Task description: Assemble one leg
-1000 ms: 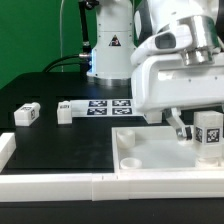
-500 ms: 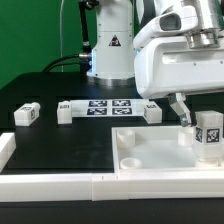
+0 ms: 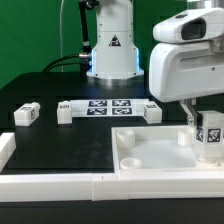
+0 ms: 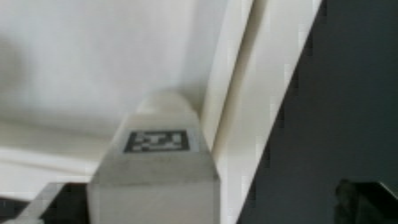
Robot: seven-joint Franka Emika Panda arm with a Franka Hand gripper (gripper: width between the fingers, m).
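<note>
One leg (image 3: 210, 135), a small white block with a black-and-white tag, stands upright in the near right corner of the white tray-like top (image 3: 150, 165) at the exterior view's right. My gripper (image 3: 198, 118) hangs over that corner, and one finger (image 3: 187, 116) shows just beside the leg. In the wrist view the leg (image 4: 157, 150) stands between my gripper's (image 4: 205, 205) dark fingertips (image 4: 39, 207), close to one and well apart from the other. The jaws are open. The top's rim (image 4: 249, 80) runs alongside the leg.
Three more legs lie on the black table: one (image 3: 27, 114) at the exterior view's left, and two (image 3: 65, 112) (image 3: 152, 112) at the ends of the marker board (image 3: 108, 105). A white rail (image 3: 50, 183) runs along the front edge. The robot base (image 3: 110, 50) stands behind.
My gripper has moved toward the exterior view's right and a little upward, uncovering the leg by the marker board. The leg in the top's corner has stayed put.
</note>
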